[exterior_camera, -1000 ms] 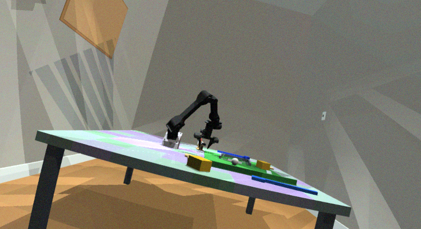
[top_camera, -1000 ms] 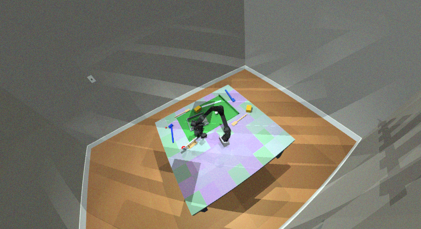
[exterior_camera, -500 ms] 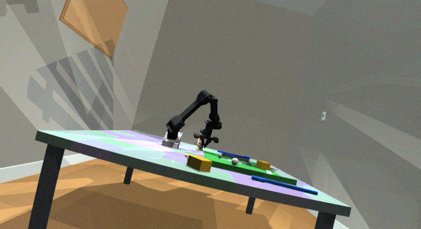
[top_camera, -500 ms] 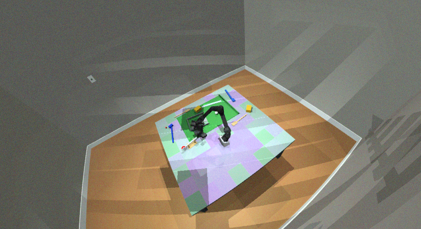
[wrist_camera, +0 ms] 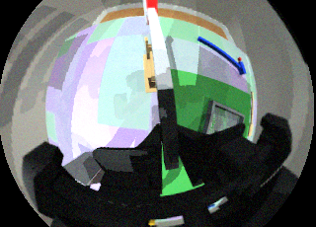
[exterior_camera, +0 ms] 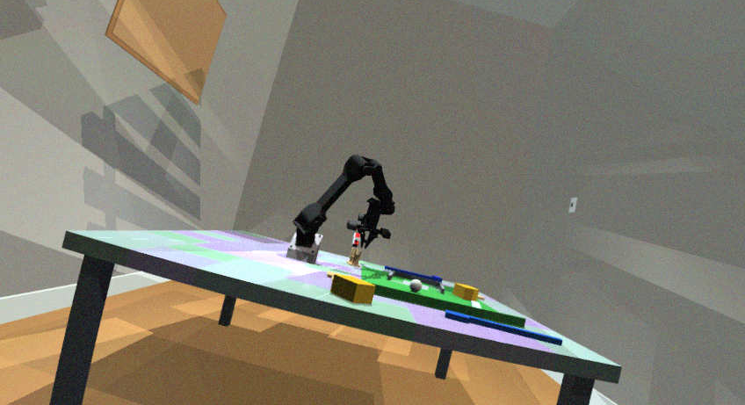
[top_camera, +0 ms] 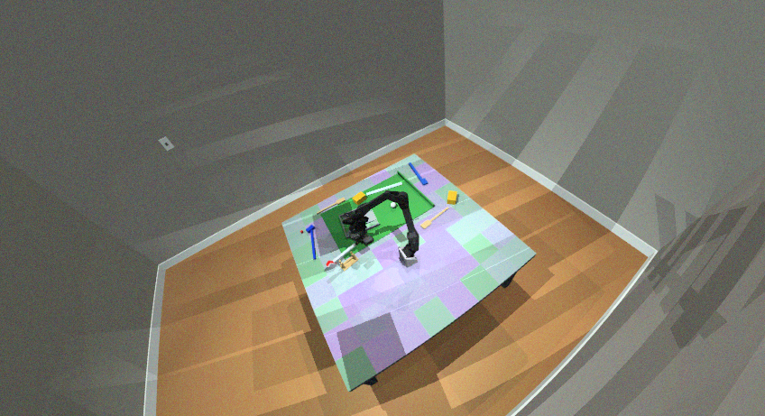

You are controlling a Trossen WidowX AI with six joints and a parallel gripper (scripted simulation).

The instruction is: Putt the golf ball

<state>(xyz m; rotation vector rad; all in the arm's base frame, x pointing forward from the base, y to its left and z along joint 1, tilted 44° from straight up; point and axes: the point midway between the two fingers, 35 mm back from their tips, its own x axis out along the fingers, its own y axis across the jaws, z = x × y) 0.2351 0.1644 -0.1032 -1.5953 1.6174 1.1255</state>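
The red putter has a red head (top_camera: 328,263) (wrist_camera: 152,1) and a white shaft (top_camera: 343,253) (wrist_camera: 157,43). It is held above a small wooden stand (top_camera: 349,262) (exterior_camera: 355,255) (wrist_camera: 150,71) at the left of the table. My gripper (top_camera: 360,236) (exterior_camera: 364,239) (wrist_camera: 164,126) is shut on the putter's shaft near its grip end, low over the edge of the green course (top_camera: 382,213) (exterior_camera: 397,291) (wrist_camera: 197,103). The white golf ball (top_camera: 393,204) (exterior_camera: 415,285) lies on the green course behind the arm, apart from the putter. I cannot make out the ramp clearly.
Two yellow blocks (top_camera: 358,197) (top_camera: 452,197) (exterior_camera: 352,288) (exterior_camera: 465,291) flank the course. Blue putters (top_camera: 311,240) (top_camera: 417,173) (exterior_camera: 502,327) (wrist_camera: 224,52) and tan putters (top_camera: 433,217) (top_camera: 329,204) lie about the table. A white bar (top_camera: 383,188) lies along the course's back edge.
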